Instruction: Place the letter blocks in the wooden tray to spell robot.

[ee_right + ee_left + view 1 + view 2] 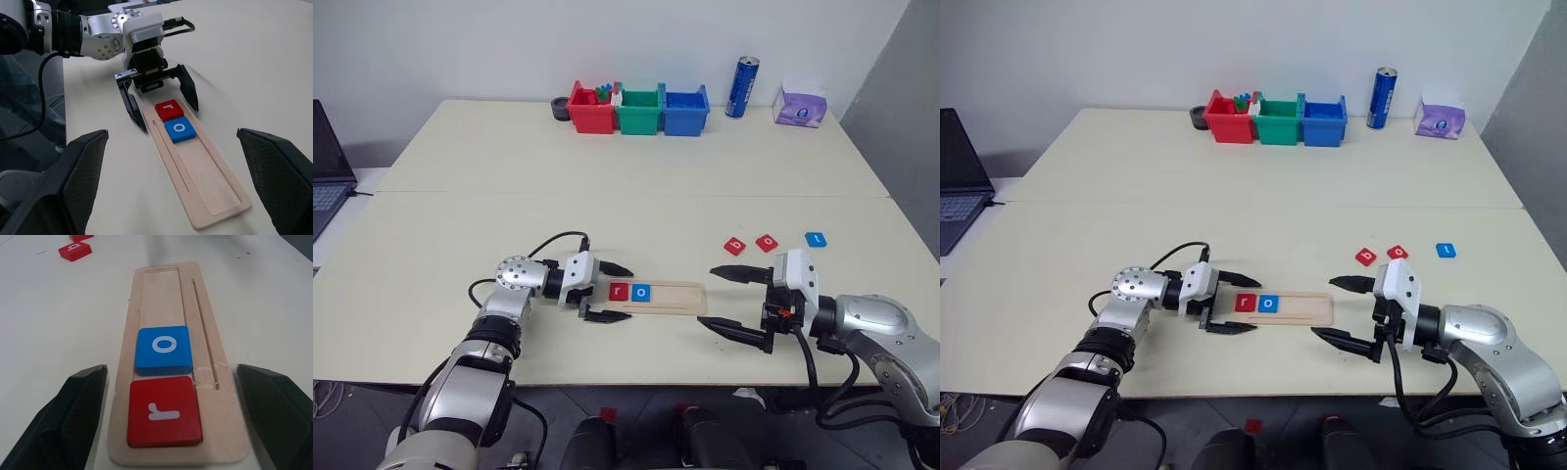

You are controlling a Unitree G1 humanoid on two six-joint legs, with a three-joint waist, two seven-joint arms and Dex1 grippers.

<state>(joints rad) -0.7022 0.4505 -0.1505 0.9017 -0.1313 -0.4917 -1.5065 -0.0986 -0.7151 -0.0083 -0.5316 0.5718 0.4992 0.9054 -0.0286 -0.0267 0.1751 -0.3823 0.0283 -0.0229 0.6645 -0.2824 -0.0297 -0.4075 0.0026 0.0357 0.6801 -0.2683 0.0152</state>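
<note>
Wooden tray [651, 296]: near table edge, between both arms; red "r" tile [619, 291] and blue "o" tile [641, 292] seated at its left end; left gripper [607, 291] wide open, empty, straddling that end; right gripper [736, 303] wide open, empty; red "b" tile [735, 246], second red tile [768, 242], blue "t" tile [815, 238] wait beyond.

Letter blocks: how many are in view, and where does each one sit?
5. A red r and a blue o lie in the wooden tray; a red b, a red tile and a blue tile lie loose on the table beyond the right gripper.
</note>
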